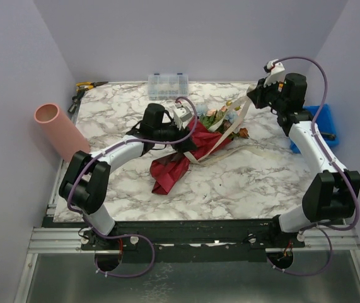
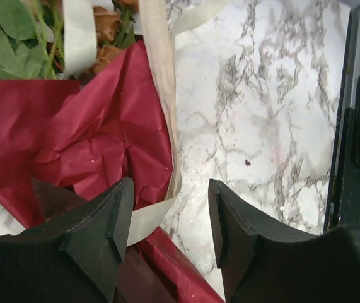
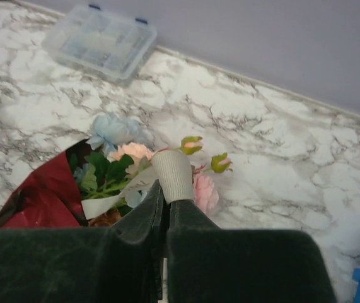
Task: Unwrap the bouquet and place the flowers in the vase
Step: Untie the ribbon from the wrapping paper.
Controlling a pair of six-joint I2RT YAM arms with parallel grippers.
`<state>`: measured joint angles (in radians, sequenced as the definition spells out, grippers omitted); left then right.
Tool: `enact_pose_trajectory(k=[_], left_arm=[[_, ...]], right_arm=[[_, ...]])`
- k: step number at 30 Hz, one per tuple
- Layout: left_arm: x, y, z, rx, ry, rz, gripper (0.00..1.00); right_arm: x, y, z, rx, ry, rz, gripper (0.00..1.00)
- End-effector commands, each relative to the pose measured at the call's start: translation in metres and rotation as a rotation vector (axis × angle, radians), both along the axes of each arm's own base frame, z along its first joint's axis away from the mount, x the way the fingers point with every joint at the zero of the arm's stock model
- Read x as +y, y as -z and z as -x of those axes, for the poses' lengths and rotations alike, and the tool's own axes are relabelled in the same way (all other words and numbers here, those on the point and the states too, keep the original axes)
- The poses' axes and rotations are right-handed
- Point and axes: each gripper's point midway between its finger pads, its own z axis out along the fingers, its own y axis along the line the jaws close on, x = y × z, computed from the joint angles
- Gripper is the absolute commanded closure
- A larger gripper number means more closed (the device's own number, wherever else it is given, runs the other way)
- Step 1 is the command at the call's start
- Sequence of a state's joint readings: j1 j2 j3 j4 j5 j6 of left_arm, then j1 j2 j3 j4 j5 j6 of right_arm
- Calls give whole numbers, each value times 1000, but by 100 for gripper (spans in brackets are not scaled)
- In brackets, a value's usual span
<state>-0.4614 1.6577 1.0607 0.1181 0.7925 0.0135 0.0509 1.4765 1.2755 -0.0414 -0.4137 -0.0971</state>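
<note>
**Top view.** The bouquet (image 1: 189,154), a bundle wrapped in crumpled dark maroon paper, lies on the white marble-patterned surface (image 1: 249,183) between the two arms. Its long axis runs from the stem end, near and left, to the flowers (image 1: 220,117), pink, light blue and peach artificial blooms, far and right.

The flat beige ribbon (image 1: 244,112) rises from the wrap, up and rightward, to the right end effector (image 1: 258,95), which is raised beyond the blooms. In the right wrist view its fingers are pressed together on the ribbon's end.

The left end effector (image 2: 170,221) hovers over the middle of the wrap and is the nearer of the two. Its jaws stand partly apart, with a strip of ribbon and the paper's edge between and below them and nothing gripped. Whether a pad touches the ribbon cannot be told. The coming move appears to turn on this gap lining up across the ribbon.

The smooth salmon-pink cylindrical vase (image 1: 60,129) stands upright at the surface's left edge, well apart from the bouquet, on the left arm's side.
</note>
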Motion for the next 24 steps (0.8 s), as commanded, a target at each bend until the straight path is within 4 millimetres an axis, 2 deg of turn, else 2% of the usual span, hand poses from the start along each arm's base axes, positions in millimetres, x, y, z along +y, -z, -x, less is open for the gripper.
enact_pose_trajectory(k=[1, 5, 7, 9, 11, 15, 17, 20, 24], left_arm=[[7, 6, 0, -54, -3, -88, 44], [10, 8, 2, -60, -12, -97, 45], [11, 8, 4, -58, -13, -96, 45], [10, 7, 5, -55, -13, -92, 45], [10, 5, 6, -52, -11, -86, 45], [9, 3, 6, -50, -9, -77, 45], [9, 1, 7, -52, -10, -75, 45], [10, 0, 8, -53, -13, -72, 45], [11, 1, 10, -47, -14, -70, 45]], right_arm=[[-22, 35, -6, 84, 77, 71, 99], [-41, 37, -6, 105, 140, 71, 99], [-65, 34, -6, 101, 212, 57, 99], [-78, 26, -3, 68, 260, 48, 99], [-83, 20, 2, 38, 277, 34, 100], [-82, 28, 4, 67, 273, 22, 99], [-87, 39, 1, 102, 298, 26, 99], [-96, 65, -5, 175, 338, 28, 99], [-96, 102, -17, 301, 324, 14, 87]])
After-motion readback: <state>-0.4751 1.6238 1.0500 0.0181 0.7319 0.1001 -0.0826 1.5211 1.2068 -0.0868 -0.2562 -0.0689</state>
